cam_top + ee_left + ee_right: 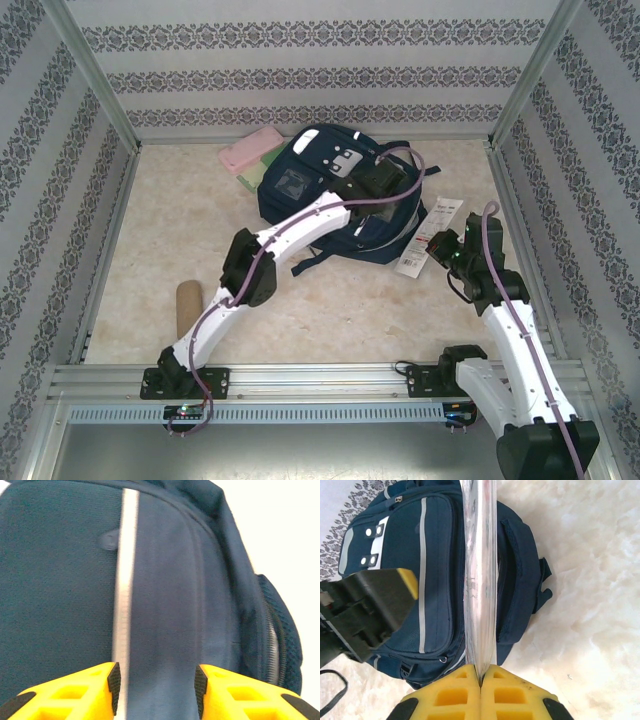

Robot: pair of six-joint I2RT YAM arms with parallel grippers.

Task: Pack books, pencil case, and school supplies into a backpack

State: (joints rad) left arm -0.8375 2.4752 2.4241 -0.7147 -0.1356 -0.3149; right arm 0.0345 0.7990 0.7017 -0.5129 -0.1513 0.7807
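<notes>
My right end effector (481, 677) is pinched shut on the edge of a long flat white packet with red markings (432, 232), which the right wrist view shows edge-on as a thin glossy strip rising from the pads. I judge it light, slick and floppy. Held at one edge it will likely sag or twist, so it wants a firm pinch and a lengthwise feed into any opening. My left end effector (157, 685) has its jaws standing apart with nothing between them. It hovers just over the front panel of the large navy blue fabric backpack (330, 195), beside a thin white stripe (124, 580). The backpack lies flat toward the far edge of the surface (330, 310), about mid-width, with the packet just beside its right side. It is soft and will slump, so I would take it by a fold of fabric at a zip line or the top rim, not the flat panel. I cannot see an open mouth or what is inside, and the mesh side pocket (282, 635) is too blurred to read. A flat pale pink oblong pencil case (250, 150) rests on a small green book (250, 180) at the backpack's far left. A small tan rounded oblong piece (187, 305) lies well apart, toward the near left corner.
</notes>
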